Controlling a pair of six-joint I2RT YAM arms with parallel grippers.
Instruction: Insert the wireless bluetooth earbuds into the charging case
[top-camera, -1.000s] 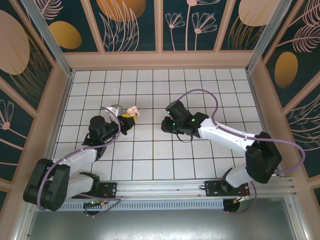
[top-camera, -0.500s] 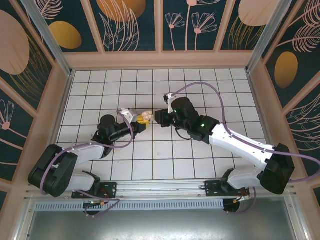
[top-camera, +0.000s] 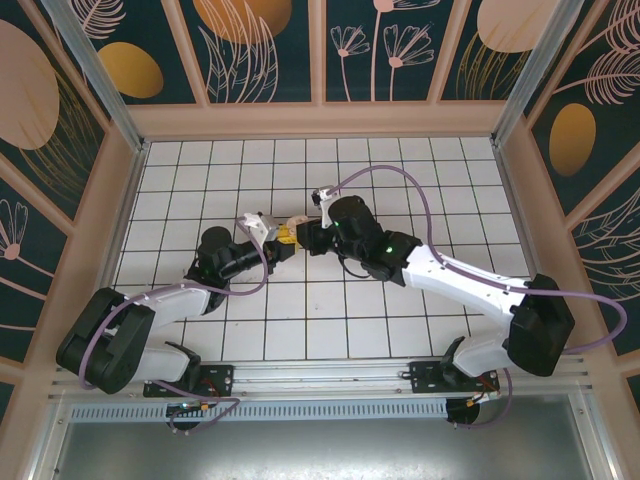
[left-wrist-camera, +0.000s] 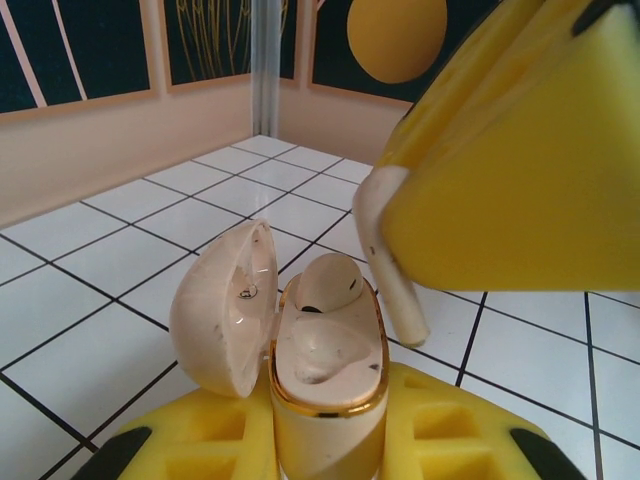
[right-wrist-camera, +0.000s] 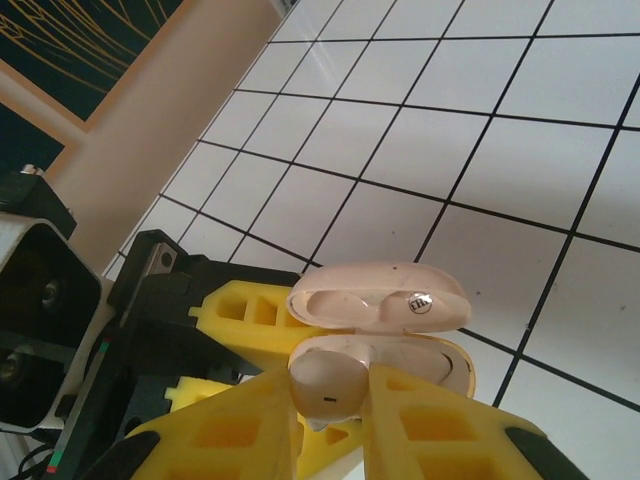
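My left gripper (left-wrist-camera: 325, 440) is shut on the pinkish-beige charging case (left-wrist-camera: 325, 370), held upright with its lid (left-wrist-camera: 225, 305) swung open to the left. One earbud (left-wrist-camera: 325, 283) sits in the case's far slot; the near slot is bare. My right gripper (right-wrist-camera: 335, 410) is shut on a second earbud (right-wrist-camera: 325, 385), its stem (left-wrist-camera: 398, 280) hanging just right of the case (right-wrist-camera: 420, 355). From above, the left gripper (top-camera: 282, 240) and the right gripper (top-camera: 303, 238) meet tip to tip mid-table, the case (top-camera: 295, 223) between them.
The white tiled floor (top-camera: 400, 170) is ringed by beige walls (top-camera: 320, 118). Purple cables (top-camera: 400, 175) loop over both arms. An aluminium rail (top-camera: 330, 385) runs along the near edge by the arm bases.
The right arm has swung left with its earbud until its fingers reach the case. The left gripper has carried the case a little to the right, toward it.
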